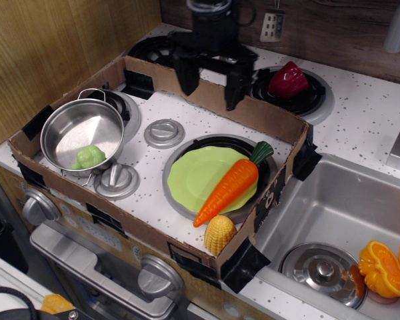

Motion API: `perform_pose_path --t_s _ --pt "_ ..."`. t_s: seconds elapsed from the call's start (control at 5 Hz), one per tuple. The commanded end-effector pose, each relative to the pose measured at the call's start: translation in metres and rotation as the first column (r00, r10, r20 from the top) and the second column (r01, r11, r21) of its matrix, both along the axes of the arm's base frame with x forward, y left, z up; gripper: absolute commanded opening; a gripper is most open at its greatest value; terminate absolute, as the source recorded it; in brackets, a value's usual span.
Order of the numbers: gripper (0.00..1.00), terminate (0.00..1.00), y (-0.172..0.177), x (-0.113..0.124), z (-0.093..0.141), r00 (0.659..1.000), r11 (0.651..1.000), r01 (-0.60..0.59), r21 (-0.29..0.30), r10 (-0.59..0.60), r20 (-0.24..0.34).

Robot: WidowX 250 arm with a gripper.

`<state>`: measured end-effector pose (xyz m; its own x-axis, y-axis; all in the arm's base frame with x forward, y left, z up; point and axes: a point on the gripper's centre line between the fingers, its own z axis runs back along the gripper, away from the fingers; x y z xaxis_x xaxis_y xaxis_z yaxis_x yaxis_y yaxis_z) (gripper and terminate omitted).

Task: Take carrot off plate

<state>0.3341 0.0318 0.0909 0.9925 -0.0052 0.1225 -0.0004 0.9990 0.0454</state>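
The orange carrot (231, 187) with its dark green stem tip lies diagonally across the right side of the lime-green plate (197, 175), its point hanging over the plate's front edge. The plate sits on a burner inside a shallow cardboard tray (270, 117). My black gripper (211, 89) hangs open and empty above the tray's back wall, well behind and above the carrot, fingers (234, 87) pointing down.
A steel pot (83, 133) with a green toy inside stands at the tray's left. A yellow corn piece (219, 234) lies by the carrot's point. A dark red pepper (288, 80) sits on the back burner. The sink (333, 207) on the right holds orange citrus halves (384, 267).
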Motion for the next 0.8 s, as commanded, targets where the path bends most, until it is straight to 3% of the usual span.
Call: perform_pose_path --t_s 0.0,0.2,0.6 --pt "1.0 0.0 -0.032 -0.028 0.024 0.991 0.996 0.078 -0.047 -0.072 0.116" --pt "1.0 0.0 -0.044 -0.04 0.021 0.991 0.992 0.09 -0.086 -0.08 0.108" --pt "1.0 0.0 -0.057 -0.049 0.0 0.989 0.99 0.114 -0.077 -0.106 0.1"
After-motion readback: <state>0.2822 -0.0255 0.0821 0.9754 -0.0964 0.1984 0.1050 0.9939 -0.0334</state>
